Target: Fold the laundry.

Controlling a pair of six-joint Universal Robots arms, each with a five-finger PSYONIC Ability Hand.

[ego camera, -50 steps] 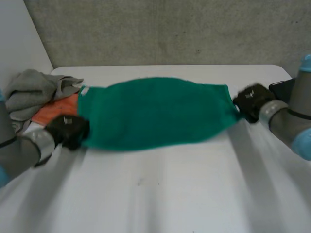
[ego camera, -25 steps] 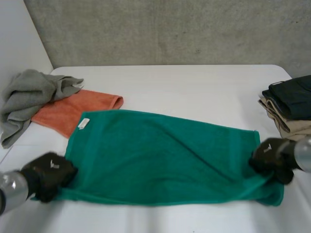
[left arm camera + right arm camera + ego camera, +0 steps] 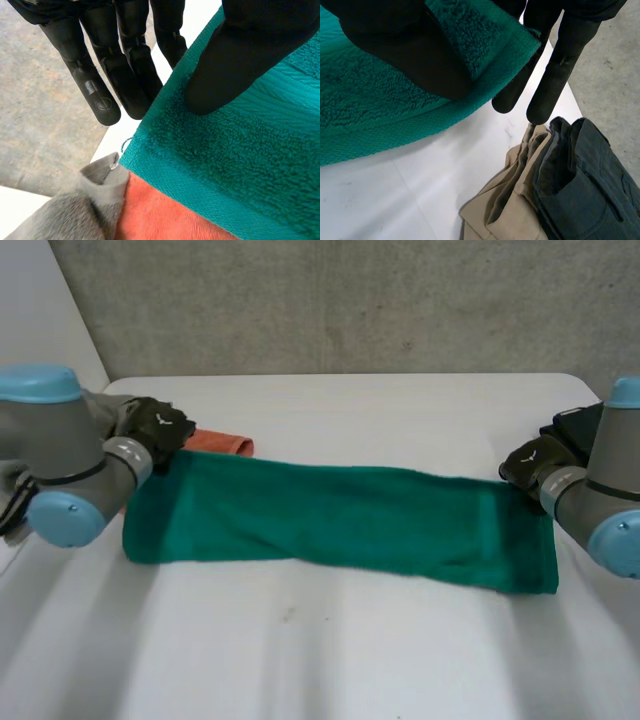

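A green towel (image 3: 340, 515) lies across the middle of the white table (image 3: 330, 640) as a long band, doubled over lengthwise. My left hand (image 3: 158, 430) is at its far left corner. In the left wrist view the thumb (image 3: 235, 65) presses on the green towel (image 3: 240, 165) and the fingers (image 3: 115, 65) are just past its edge. My right hand (image 3: 528, 462) holds the far right corner. There the thumb (image 3: 405, 45) clamps the green towel (image 3: 380, 100) against the fingers (image 3: 560, 60).
An orange towel (image 3: 218, 442) lies just behind the left corner, with a grey cloth (image 3: 75, 210) on the orange towel (image 3: 160, 215). A stack of folded dark clothes (image 3: 575, 425) stands by the right hand; dark trousers (image 3: 580, 175) lie on a beige garment (image 3: 505, 210).
Both hands carried the towel's near edge from the front of the table back over to its far edge. The towel now lies folded in half, narrower than before.
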